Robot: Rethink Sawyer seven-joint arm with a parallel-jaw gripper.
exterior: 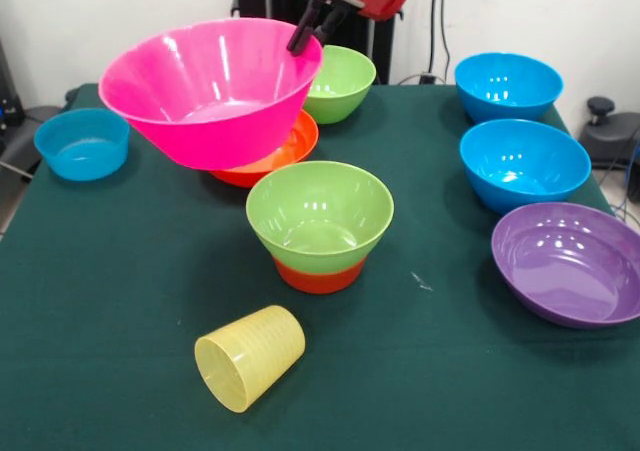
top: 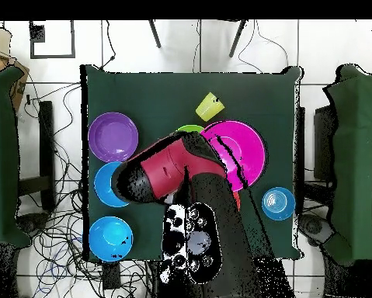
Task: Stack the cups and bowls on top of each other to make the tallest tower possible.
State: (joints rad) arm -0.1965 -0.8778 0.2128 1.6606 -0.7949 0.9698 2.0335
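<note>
the pink bowl (exterior: pixel 210 91) is held tilted by its rim in the closed gripper (exterior: pixel 304 33), beside the green-on-orange tower (exterior: pixel 320 226); it could slip out or be dropped off-centre.

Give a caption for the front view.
Gripper lifts pink bowl by its rim, tilted, beside green-on-orange stack.
</note>
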